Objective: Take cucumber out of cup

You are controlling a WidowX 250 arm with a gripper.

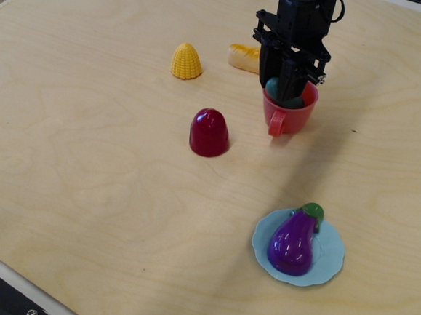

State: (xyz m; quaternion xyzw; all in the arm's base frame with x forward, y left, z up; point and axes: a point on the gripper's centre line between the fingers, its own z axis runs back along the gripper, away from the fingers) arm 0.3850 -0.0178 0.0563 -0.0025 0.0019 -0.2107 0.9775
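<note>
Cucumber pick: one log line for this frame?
stage: grasp | gripper: shut on cucumber | cucumber: in cup, not lifted | cup: upright on table

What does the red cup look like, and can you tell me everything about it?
The cup is small, coral-red and looks like smooth plastic. It stands upright on the wooden table, with a loop handle on the side facing the camera. A dark teal-green cucumber pokes up out of its open top. The black gripper reaches down into the mouth, its fingers close around the cucumber. Whether the fingers touch the rim cannot be told. No other toy touches the cup.
</note>
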